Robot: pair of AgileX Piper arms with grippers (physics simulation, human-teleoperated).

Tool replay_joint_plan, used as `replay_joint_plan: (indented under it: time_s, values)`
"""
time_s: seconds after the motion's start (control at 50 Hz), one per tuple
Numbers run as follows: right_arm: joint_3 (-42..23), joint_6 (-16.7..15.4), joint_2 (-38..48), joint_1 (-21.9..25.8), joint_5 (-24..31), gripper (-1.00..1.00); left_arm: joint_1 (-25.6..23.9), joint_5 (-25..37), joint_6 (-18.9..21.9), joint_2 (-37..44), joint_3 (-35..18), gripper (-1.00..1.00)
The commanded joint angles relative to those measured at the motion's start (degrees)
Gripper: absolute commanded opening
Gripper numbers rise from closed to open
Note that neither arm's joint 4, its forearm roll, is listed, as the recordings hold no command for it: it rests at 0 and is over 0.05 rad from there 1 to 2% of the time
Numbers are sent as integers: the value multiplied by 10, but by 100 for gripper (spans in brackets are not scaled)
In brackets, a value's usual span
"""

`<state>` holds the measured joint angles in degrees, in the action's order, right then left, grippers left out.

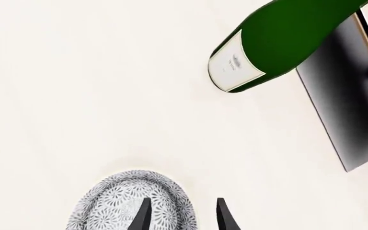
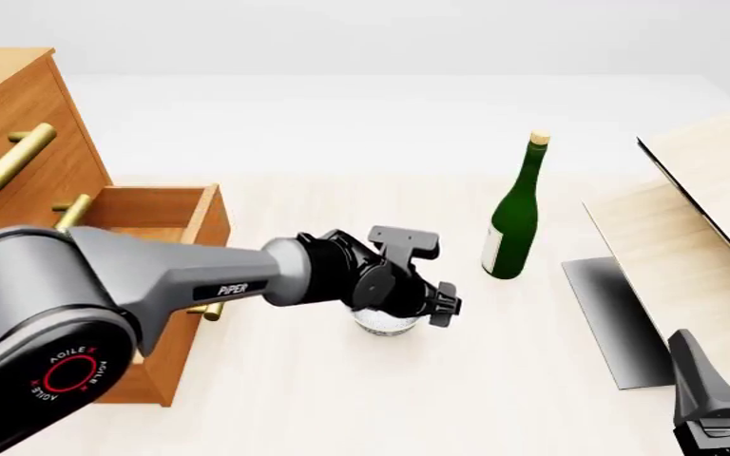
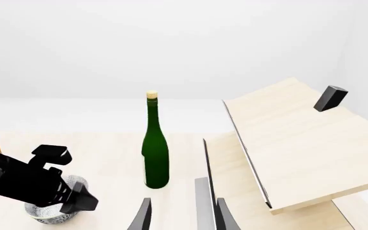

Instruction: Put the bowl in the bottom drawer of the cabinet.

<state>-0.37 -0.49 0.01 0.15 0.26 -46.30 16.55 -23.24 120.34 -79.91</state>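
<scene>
The speckled white bowl (image 1: 123,203) stands on the table just right of the cabinet (image 2: 16,123). In the front view only the bowl's (image 2: 384,325) lower part shows under my left arm's wrist. My left gripper (image 1: 182,218) is open and points down over the bowl's rim, with one finger (image 1: 142,216) over the inside and the other outside. The bottom drawer (image 2: 149,204) is pulled out, open at the top, to the bowl's left. My right gripper (image 3: 182,216) is open and holds nothing, low at the table's near right (image 2: 707,404). It looks across at the bowl (image 3: 53,214).
A green wine bottle (image 2: 513,223) stands upright behind and to the right of the bowl. Pale wooden boards (image 2: 695,228) with dark edges lean at the right, over a dark panel (image 2: 612,318) lying on the table. Brass handles (image 2: 10,161) stick out from the upper drawers.
</scene>
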Motion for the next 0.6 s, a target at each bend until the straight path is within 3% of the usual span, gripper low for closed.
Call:
replay_joint_plan:
  time_s: [0.02, 0.6]
  values:
    - [0, 0, 0, 0, 0, 100, -5, -19, -13, 5, 14, 100]
    - [0, 0, 0, 0, 0, 100, -17, -35, -27, 16, 17, 100]
